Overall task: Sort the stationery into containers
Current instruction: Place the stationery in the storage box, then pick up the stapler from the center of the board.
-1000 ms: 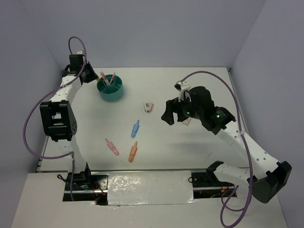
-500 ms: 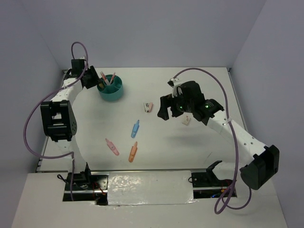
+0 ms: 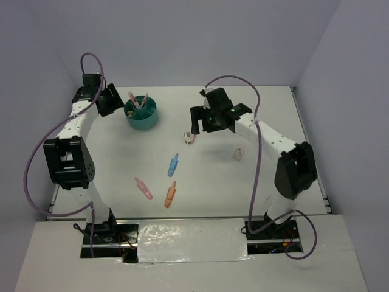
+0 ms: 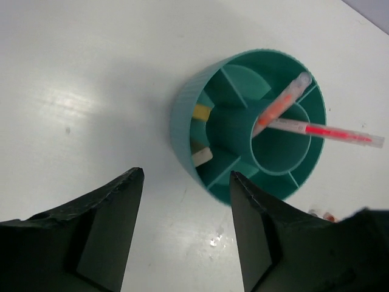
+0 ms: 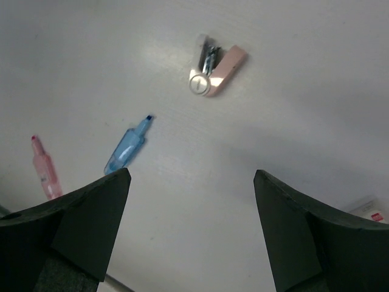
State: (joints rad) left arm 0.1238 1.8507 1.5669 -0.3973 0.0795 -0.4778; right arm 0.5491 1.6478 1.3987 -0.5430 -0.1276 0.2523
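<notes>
The teal organiser [image 3: 144,117] stands at the far left with an orange marker [image 4: 281,104] and a thin pen [image 4: 322,131] leaning in its central cup. Small erasers [image 4: 202,156] lie in its ring compartments. My left gripper [image 3: 115,102] hangs open and empty just left of the organiser [image 4: 182,115]. My right gripper [image 3: 196,125] is open above a pink clip [image 3: 190,138], with nothing between its fingers. Loose on the table are a blue marker [image 3: 174,165], a pink marker [image 3: 143,188], an orange marker [image 3: 170,194] and a white eraser [image 3: 238,154].
In the right wrist view the pink clip [image 5: 214,70] lies ahead of the jaws, with the blue marker [image 5: 126,149] and the pink marker [image 5: 44,170] to the left. The white eraser [image 5: 368,210] is at the right edge. Walls enclose the table on three sides.
My left jaws have widened and drawn back leftward from the organiser. My right arm has swung from the table's right-centre leftward and farther back, to above the pink clip.
</notes>
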